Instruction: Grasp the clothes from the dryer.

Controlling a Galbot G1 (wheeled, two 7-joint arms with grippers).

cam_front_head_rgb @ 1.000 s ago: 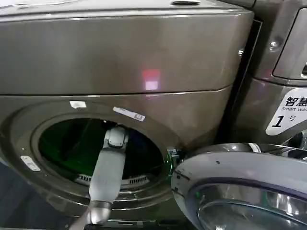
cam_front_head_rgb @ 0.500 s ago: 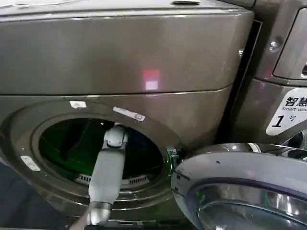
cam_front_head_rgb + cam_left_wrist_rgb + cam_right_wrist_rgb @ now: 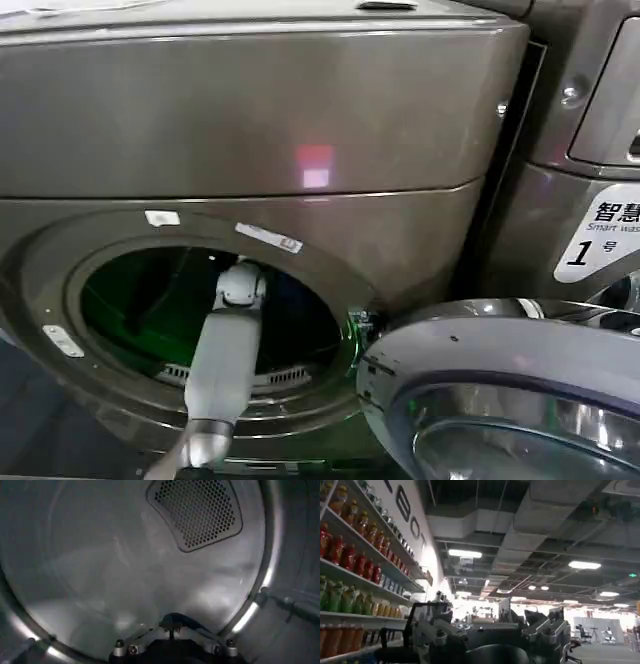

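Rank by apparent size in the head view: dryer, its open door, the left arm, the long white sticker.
1. Dryer, largest.
2. Open door, though it sits nearer the camera and is cut off by the frame, so its look is inflated.
3. Left arm, reaching into the drum.
4. Long white sticker, smallest.

dryer (image 3: pixel 250 120) mouth open with left arm (image 3: pixel 225 370) through it, open door (image 3: pixel 500 390) beside the right rim
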